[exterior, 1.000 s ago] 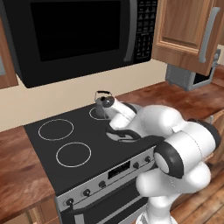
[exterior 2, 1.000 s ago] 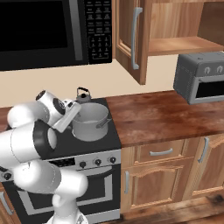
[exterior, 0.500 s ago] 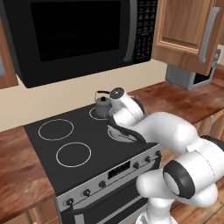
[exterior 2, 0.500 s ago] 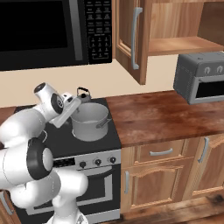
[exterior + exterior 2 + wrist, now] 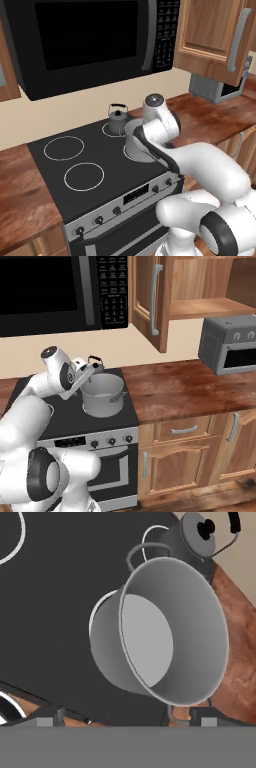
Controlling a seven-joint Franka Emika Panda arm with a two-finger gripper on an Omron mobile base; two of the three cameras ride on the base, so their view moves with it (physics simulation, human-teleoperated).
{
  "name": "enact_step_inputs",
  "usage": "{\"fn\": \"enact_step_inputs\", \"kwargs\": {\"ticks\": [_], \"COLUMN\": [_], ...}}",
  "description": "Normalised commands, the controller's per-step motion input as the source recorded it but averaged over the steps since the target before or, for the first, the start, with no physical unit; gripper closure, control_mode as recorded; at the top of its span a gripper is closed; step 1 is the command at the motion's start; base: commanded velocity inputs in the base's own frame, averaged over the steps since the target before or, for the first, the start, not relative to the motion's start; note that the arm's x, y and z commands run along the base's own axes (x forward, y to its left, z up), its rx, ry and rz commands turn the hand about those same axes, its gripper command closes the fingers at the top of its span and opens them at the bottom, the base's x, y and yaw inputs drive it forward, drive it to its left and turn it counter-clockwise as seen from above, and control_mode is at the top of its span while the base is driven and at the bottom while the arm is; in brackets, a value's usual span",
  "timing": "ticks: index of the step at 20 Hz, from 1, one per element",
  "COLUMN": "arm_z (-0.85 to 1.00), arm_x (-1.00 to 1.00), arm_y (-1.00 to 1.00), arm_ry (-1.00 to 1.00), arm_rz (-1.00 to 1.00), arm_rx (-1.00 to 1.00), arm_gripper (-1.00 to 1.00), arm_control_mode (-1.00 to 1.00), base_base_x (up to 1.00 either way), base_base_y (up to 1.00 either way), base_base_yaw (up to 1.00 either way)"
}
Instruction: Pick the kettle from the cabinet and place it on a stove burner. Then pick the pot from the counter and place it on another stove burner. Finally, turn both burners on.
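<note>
The wide grey pot [image 5: 102, 394] stands on the front right burner of the black cooktop [image 5: 60, 416]. Right behind it, the small dark kettle [image 5: 95, 362] sits on the back right burner. My gripper [image 5: 89, 371] hangs open just above the pot's left rim, gripping nothing. In the hand view the pot [image 5: 165, 632] lies below the open gripper [image 5: 125, 715], with the kettle [image 5: 200, 534] beyond it. From the left, my arm covers most of the pot [image 5: 134, 149]; the kettle [image 5: 118, 120] shows behind it.
Two bare burner rings [image 5: 63, 147] [image 5: 84, 176] lie on the cooktop's left half. Black knobs [image 5: 112, 441] line the stove front. A microwave [image 5: 50, 291] hangs overhead. The cabinet [image 5: 200, 306] stands open above the wood counter [image 5: 185, 388], where a toaster oven [image 5: 230, 351] stands.
My hand has risen slightly from the pot's rim and swung away from the kettle, while the arm has folded in closer. The jaws stay open. Pot and kettle have not moved.
</note>
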Motion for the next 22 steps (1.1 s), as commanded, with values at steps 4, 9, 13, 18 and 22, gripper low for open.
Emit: {"fn": "enact_step_inputs", "kwargs": {"ticks": [4,9,13,18,22], "arm_z": [0.29,0.26,0.17,0.01,0.0], "arm_x": [-0.4,-0.43,-0.43,-0.34,-0.36], "arm_y": [-0.22,-0.23,-0.19,-0.07,-0.07], "arm_ry": [-0.08,-0.08,-0.08,-0.01,0.0], "arm_rz": [0.03,0.03,0.02,0.0,0.0], "arm_rx": [0.12,0.13,0.12,0.09,0.05], "arm_gripper": [-1.0,-1.0,-1.0,-1.0,-1.0], "arm_control_mode": [-1.0,-1.0,-1.0,-1.0,-1.0], "base_base_x": [0.0,0.0,0.0,0.0,0.0], "base_base_y": [0.0,0.0,0.0,0.0,0.0], "base_base_yaw": [0.0,0.0,0.0,0.0,0.0]}}
